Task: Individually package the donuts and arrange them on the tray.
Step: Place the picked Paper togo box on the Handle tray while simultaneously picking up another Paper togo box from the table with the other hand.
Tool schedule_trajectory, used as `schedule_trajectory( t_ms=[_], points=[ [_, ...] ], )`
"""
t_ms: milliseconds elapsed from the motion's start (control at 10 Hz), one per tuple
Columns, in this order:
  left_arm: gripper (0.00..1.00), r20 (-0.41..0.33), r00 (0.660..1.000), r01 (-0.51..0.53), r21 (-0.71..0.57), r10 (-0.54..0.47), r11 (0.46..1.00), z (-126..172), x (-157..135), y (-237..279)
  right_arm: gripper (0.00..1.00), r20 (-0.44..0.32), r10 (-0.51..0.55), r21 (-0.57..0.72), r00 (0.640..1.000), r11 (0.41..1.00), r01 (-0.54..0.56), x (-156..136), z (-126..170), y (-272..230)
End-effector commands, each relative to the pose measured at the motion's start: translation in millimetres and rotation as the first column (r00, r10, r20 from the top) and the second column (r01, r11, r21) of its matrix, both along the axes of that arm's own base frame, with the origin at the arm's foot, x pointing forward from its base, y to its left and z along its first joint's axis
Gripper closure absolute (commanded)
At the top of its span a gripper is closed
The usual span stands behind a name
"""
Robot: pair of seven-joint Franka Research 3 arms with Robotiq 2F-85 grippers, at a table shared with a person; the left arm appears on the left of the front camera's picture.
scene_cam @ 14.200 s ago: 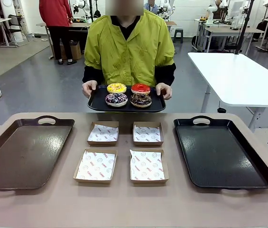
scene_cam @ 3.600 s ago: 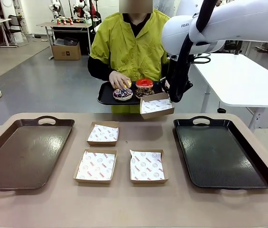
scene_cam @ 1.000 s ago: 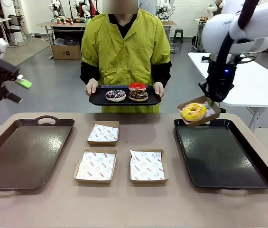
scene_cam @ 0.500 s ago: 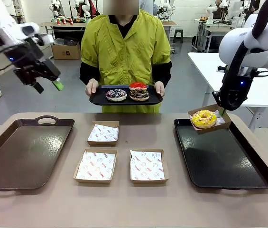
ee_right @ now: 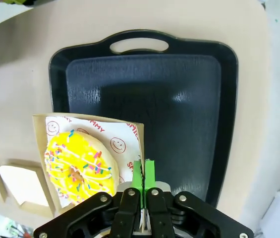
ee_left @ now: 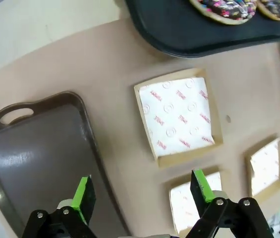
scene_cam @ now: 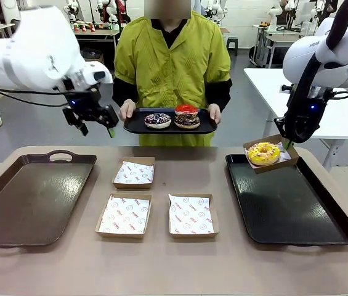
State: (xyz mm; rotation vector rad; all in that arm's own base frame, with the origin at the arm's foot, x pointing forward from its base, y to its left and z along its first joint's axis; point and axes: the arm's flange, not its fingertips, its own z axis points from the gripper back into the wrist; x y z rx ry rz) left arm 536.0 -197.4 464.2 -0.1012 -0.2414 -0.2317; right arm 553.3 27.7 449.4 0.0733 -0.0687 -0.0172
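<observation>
Donut (scene_cam: 264, 153) in box (scene_cam: 257, 167) above tray (scene_cam: 297, 209)

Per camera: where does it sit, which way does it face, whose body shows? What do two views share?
Front: fixed, robot's side, facing the person across the table; both arms, left gripper open, right gripper shut.
Left wrist: above the table, looking down at an empty box; its green fingers.
Right wrist: looking down onto the right tray; its pads pinch the held box.
Shared: front and right wrist both show the yellow donut.
</observation>
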Motion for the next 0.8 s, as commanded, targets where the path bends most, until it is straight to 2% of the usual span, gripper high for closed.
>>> schedule_trajectory(
  t_ms=[0, 200, 400, 500, 700],
  points=[
    [0.0, 0.025, 0.998, -0.061, 0.039, 0.06, 0.997, -23.0, 16.1, -20.8, 0.99, -0.007, 0.002, -0.016, 1.0, 1.0, -0.002, 0.6, 2.9, 0.1],
    [0.0, 0.015, 0.996, -0.092, 0.051, 0.091, 0.994, -59.9, 24.1, -34.8, 0.99, -0.007, 0.002, -0.016, 1.0, 1.0, -0.002, 0.6, 2.9, 0.1],
    [0.0, -0.032, 0.992, -0.118, 0.005, 0.119, 0.993, -82.8, 28.1, -34.0, 0.99, -0.007, 0.002, -0.016, 1.0, 1.0, -0.002, 0.6, 2.9, 0.1],
    [0.0, -0.01, 0.998, -0.067, 0.03, 0.067, 0.997, -70.6, 18.0, -30.5, 0.99, -0.007, 0.002, -0.016, 1.0, 1.0, -0.002, 0.6, 2.9, 0.1],
    [0.0, -0.01, 0.998, -0.067, 0.03, 0.067, 0.997, -70.6, 18.0, -30.5, 0.99, -0.007, 0.002, -0.016, 1.0, 1.0, -0.002, 0.6, 2.9, 0.1]
  ],
)
